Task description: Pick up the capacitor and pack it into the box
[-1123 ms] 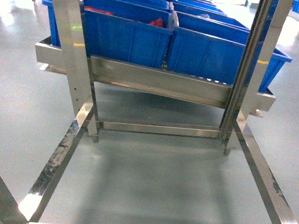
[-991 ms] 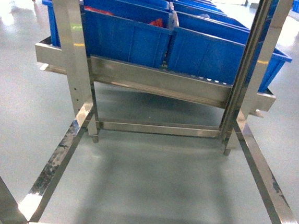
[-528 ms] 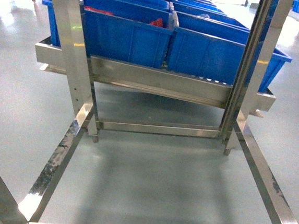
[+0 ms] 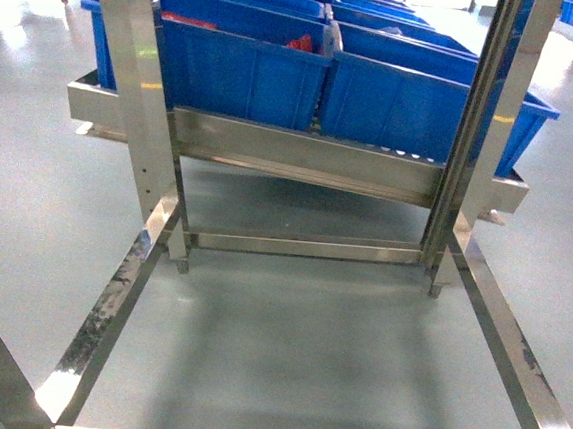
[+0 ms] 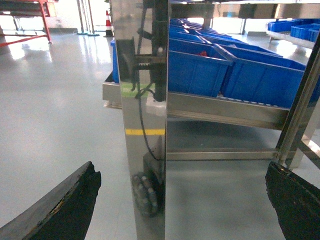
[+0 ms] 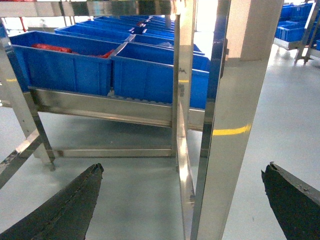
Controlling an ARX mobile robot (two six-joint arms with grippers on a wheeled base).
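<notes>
Only at wrist views, both tools (image 5: 182,200) (image 6: 182,200) spread empty, head sees blue bins (image 4: 244,65).

Small red parts (image 4: 301,43), possibly the capacitors, too small to tell, lay in a loose heap, at the back right corner inside the front left blue bin (image 4: 240,75), on the sloping steel rack (image 4: 302,156)

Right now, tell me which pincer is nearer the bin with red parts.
Left, likely. The bin sits almost straight ahead of the left pincer, behind a post; it lies off left of the right pincer.
</notes>
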